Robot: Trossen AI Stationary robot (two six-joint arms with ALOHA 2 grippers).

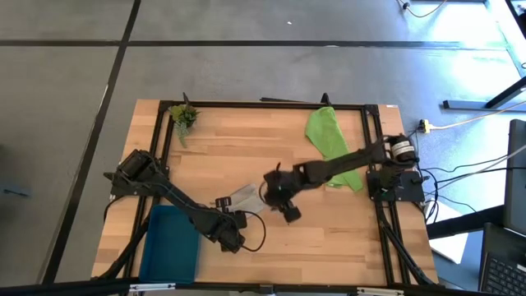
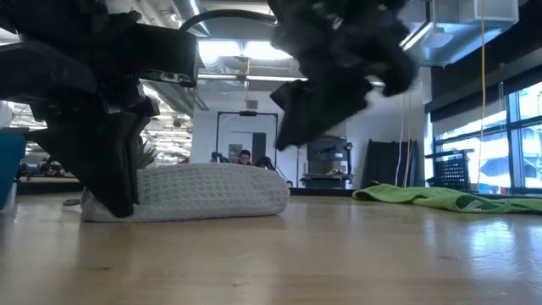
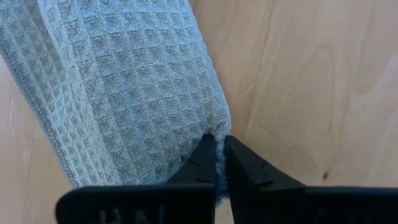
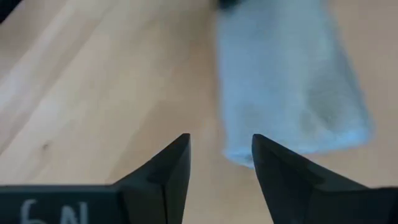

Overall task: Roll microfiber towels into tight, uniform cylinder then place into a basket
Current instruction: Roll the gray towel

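While the left gripper (image 3: 217, 152) is pinching a corner of the folded grey towel (image 1: 244, 196) at lower centre, the right gripper (image 4: 221, 163) is hovering open beside its other end, the teal basket (image 1: 170, 243) waiting lower left.

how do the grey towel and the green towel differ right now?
The grey towel is folded into a thick strip; the green towel lies loose and flat.
The grey towel sits mid-table between both arms, the left gripper shut on its end; the green towel lies at the far right, untouched, the right arm passing over it.
Both rest on the table, neither in the basket.
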